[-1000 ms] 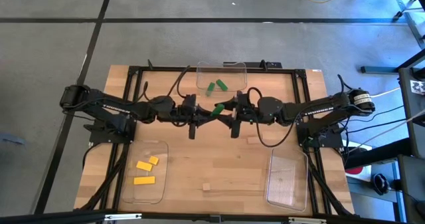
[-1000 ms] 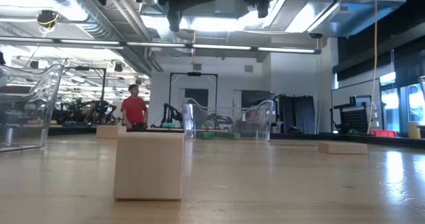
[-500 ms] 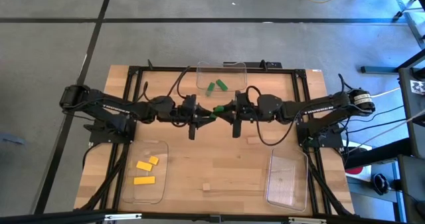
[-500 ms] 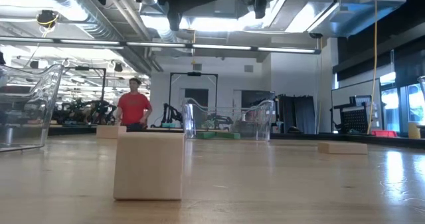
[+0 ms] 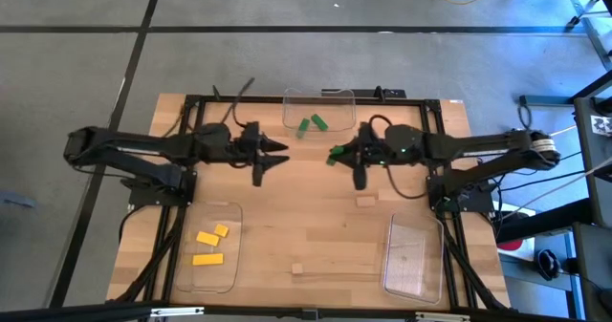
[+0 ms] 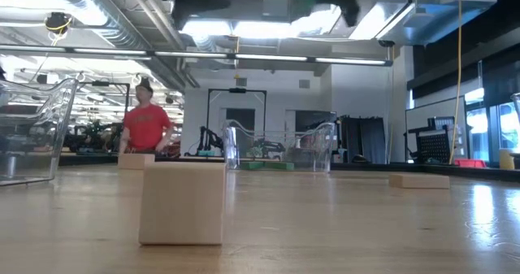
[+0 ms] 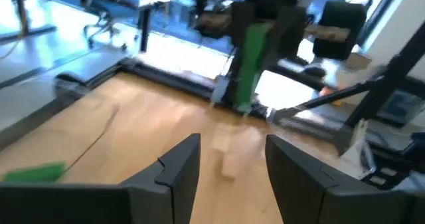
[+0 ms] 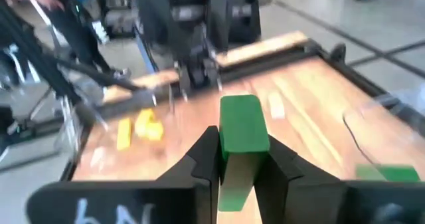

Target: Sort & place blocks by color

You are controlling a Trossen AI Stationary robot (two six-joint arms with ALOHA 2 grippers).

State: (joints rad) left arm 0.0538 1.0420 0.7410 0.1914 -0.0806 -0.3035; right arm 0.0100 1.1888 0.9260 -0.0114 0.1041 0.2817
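My right gripper point(image 5: 337, 156) hangs above the table's middle, shut on a green block point(image 8: 242, 127). My left gripper point(image 5: 280, 153) stands a little to its left, open point(image 7: 232, 151) and holding nothing, its fingers pointing at the held green block point(image 7: 251, 58). Two more green blocks point(image 5: 303, 126) point(image 5: 318, 122) lie in the far clear tray point(image 5: 319, 95). Three yellow blocks point(image 5: 207, 238) lie in the near left tray point(image 5: 231, 269). Pale tan blocks point(image 5: 364, 202) point(image 5: 297, 268) lie flat on the bare wood. My right gripper pinches the green block's two opposite sides point(image 8: 227, 151) between its two fingers. The fingers come level from the table's right. The block stands out past the fingertips and is lifted clear of the table.
A clear tray point(image 5: 413, 255) lies at the near right. The low view shows a tan block point(image 6: 183, 201) close by and another point(image 6: 418, 180) farther right. A person in a red shirt point(image 6: 146, 128) walks in the room behind the table.
The green block has passed from my left gripper to my right. My left gripper has opened, let go and drawn back toward the table's left edge. My right gripper has shut on the block and carried it a little toward the right edge.
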